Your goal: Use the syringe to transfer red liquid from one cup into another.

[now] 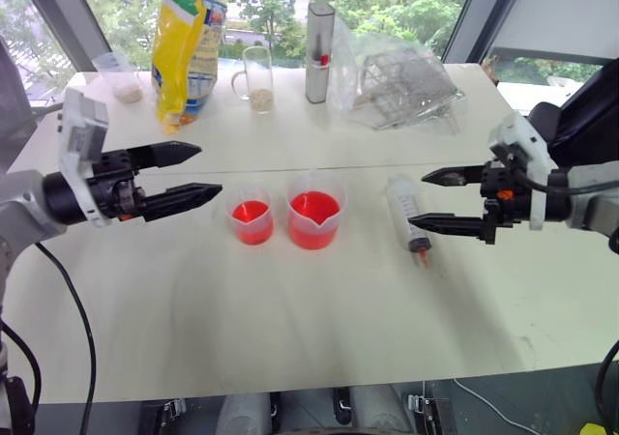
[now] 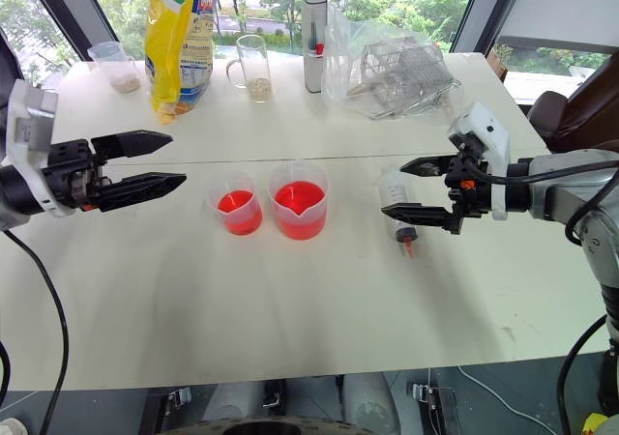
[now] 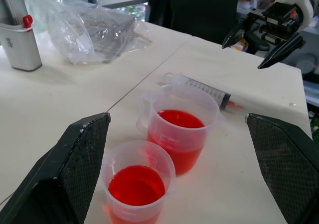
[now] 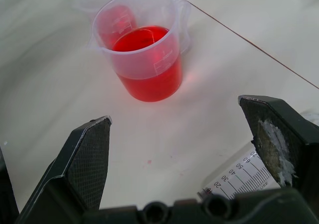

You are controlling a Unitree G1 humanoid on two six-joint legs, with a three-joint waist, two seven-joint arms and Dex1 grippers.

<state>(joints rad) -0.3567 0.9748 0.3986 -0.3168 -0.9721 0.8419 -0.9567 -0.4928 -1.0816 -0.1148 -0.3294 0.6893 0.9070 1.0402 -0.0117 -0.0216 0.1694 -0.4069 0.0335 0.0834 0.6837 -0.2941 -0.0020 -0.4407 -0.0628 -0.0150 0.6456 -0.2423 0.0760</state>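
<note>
Right gripper point(image 1: 433, 200) open, empty, hovering over the syringe point(image 1: 405, 206), which lies flat on the table point(image 1: 290, 329) right of the big cup point(image 1: 313, 210). Pickup not yet done. Next: lower, close on barrel. Syringe looks empty, hard to tell. Left gripper point(image 1: 198, 171) open beside small cup point(image 1: 251, 213).

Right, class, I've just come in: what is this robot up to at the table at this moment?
It is set to move red liquid between two beakers with a syringe, but nothing is held yet. The syringe lies flat on the white table, beside the larger beaker; the smaller beaker stands on that beaker's other side. Both hold red liquid. The right gripper hovers open over the syringe, and the left gripper is open near the smaller beaker.
</note>
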